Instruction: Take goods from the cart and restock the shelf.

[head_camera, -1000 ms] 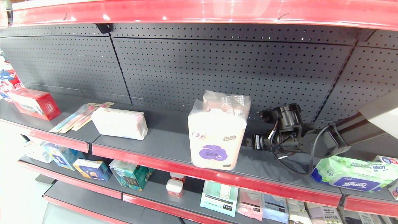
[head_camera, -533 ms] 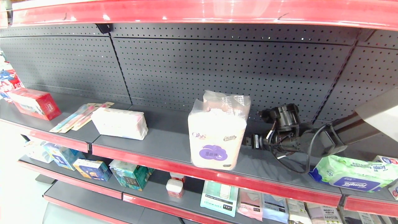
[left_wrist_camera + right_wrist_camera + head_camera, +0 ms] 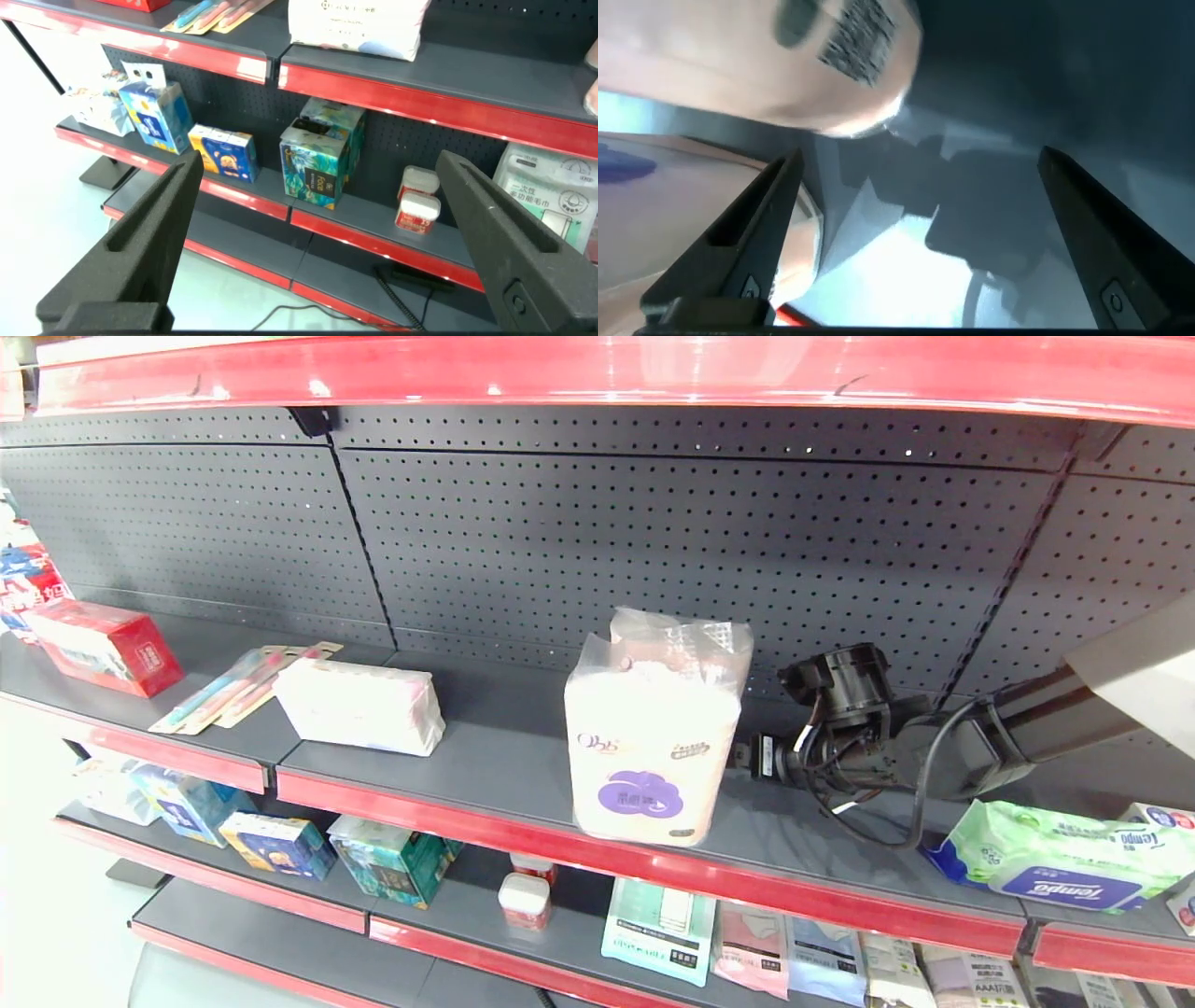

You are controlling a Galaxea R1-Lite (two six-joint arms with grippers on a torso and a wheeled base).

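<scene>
A tall plastic-wrapped pack of toilet rolls (image 3: 653, 728) with a purple label stands upright on the grey shelf (image 3: 485, 751), near its red front edge. My right gripper (image 3: 920, 163) is open just to the pack's right, low over the shelf board, its arm coming in from the right. In the right wrist view the pack (image 3: 785, 56) lies close beside one finger, with nothing between the two fingers. My left gripper (image 3: 318, 163) hangs open and empty, lower down in front of the bottom shelves.
On the same shelf lie a white tissue pack (image 3: 359, 707), carded toothbrushes (image 3: 243, 686) and a red box (image 3: 103, 647) to the left, and a green wet-wipe pack (image 3: 1055, 854) to the right. Boxes and pouches stand on the shelf below (image 3: 322, 154). Perforated back panel behind.
My right arm has shifted a little to the left, its gripper staying beside the toilet roll pack. The pack and other goods have not moved.
</scene>
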